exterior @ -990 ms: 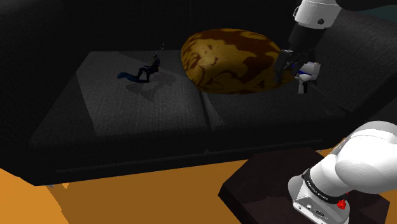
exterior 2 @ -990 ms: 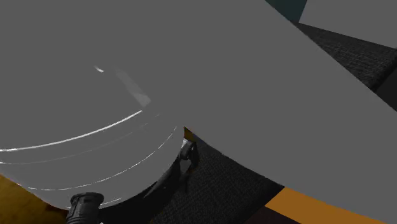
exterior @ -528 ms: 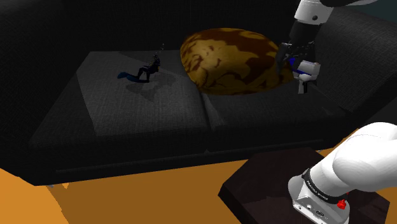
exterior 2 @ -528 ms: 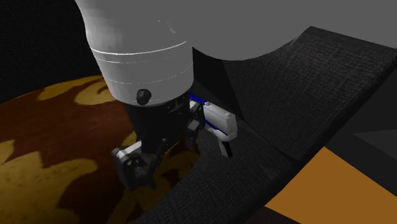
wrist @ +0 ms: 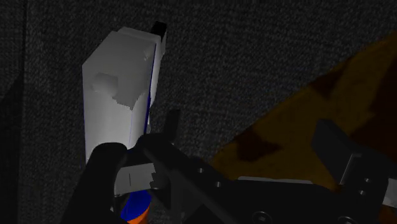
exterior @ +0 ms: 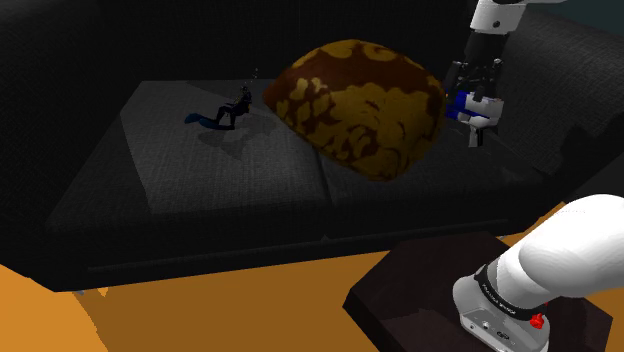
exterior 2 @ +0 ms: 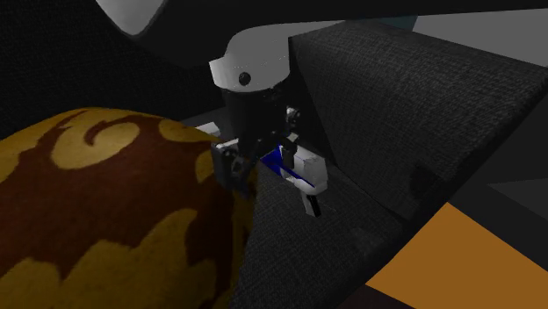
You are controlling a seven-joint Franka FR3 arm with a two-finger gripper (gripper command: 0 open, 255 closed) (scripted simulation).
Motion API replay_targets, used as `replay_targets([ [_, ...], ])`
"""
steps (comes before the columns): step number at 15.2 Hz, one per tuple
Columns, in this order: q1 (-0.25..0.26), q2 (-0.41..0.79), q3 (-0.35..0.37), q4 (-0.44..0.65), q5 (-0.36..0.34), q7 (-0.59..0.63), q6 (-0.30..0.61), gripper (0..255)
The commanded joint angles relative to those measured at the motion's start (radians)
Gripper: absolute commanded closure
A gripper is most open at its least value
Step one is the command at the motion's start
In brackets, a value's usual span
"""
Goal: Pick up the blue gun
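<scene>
On sofa (exterior: 200,170), at 3 o'clock of cushion (exterior: 355,110): white-and-blue gun (exterior: 474,108), rigid, likely light, slick; gripper (wrist: 219,143) spread, not clasping; grasp across boxy body.

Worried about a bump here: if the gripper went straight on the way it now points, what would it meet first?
Probably the dark sofa fabric, in the gap between the white-and-blue gun and the brown-and-yellow cushion. Depth is unclear, so either could be grazed.
</scene>
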Motion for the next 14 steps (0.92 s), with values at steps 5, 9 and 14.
replay_targets([
  [5,-0.042,0.175,-0.091,0.139,-0.01,-0.053,0.111,0],
  [9,-0.066,0.263,-0.134,0.204,-0.003,-0.081,0.129,0],
  [14,-0.067,0.269,-0.138,0.143,-0.003,-0.081,0.196,0],
])
